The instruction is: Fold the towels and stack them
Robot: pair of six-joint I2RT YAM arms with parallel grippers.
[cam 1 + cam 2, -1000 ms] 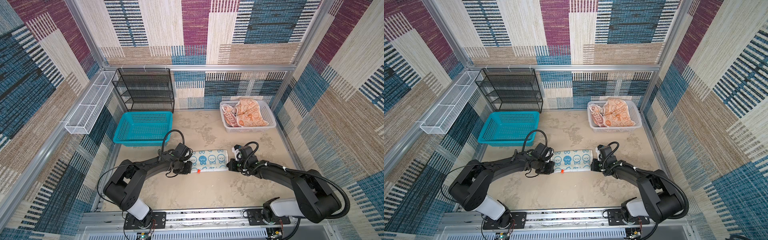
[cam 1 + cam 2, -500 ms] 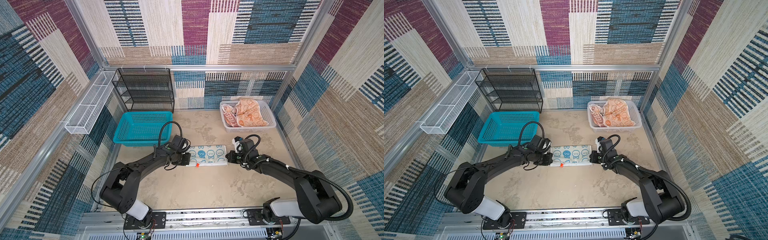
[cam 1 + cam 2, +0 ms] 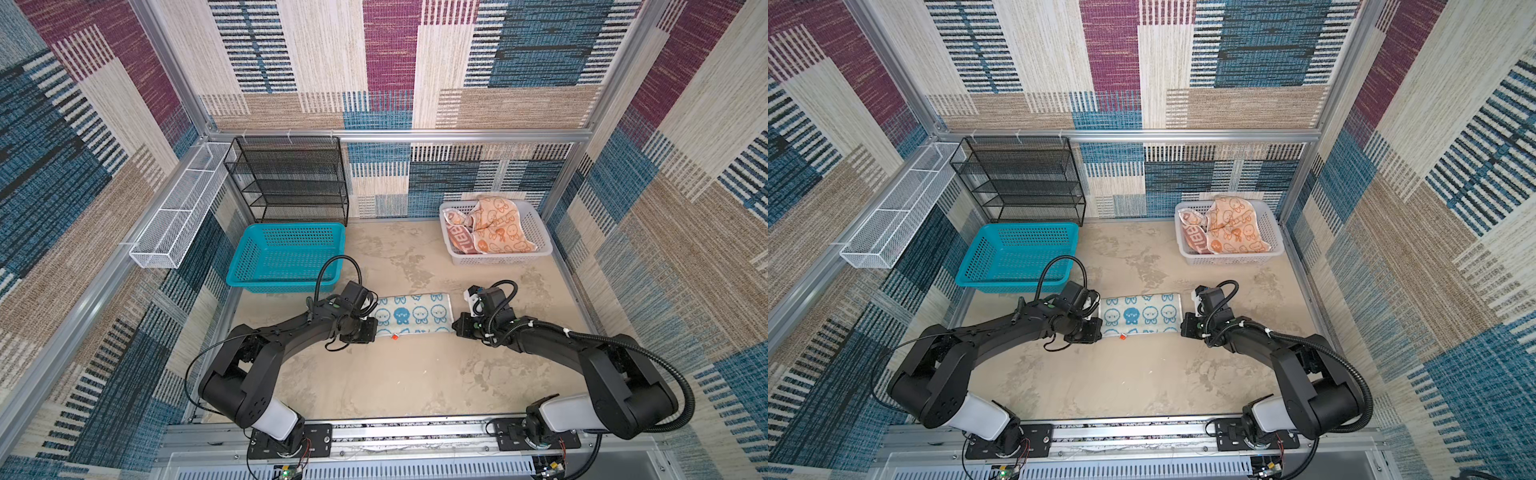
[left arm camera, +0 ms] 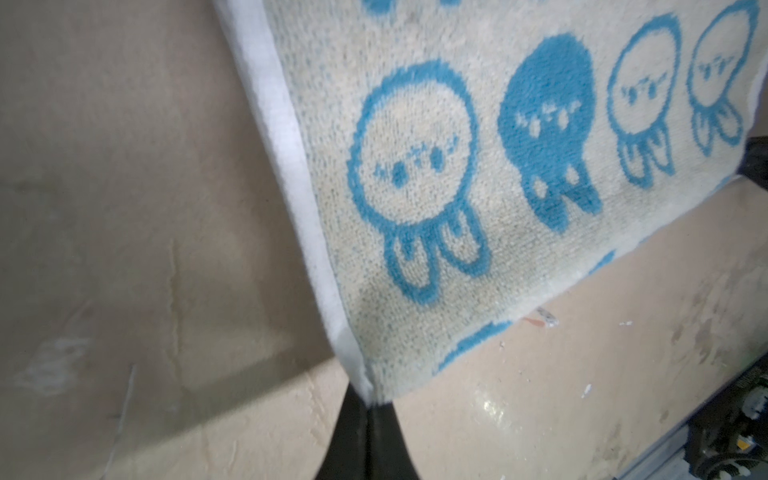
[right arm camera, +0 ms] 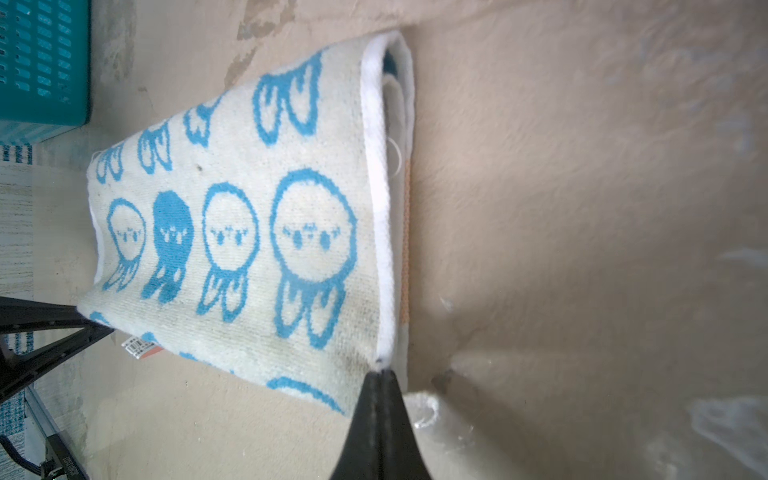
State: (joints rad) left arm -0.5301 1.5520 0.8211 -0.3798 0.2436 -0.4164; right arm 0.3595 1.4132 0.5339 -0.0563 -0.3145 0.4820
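The blue-rabbit towel lay as a folded strip on the bench, its long axis running from the left claw to the right claw, each clamped tight on the near corner at its own end.

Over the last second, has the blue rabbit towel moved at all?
Yes, slightly. The towel has shifted a little away from the robot, so it lies closer to the near edge of the teal basket.
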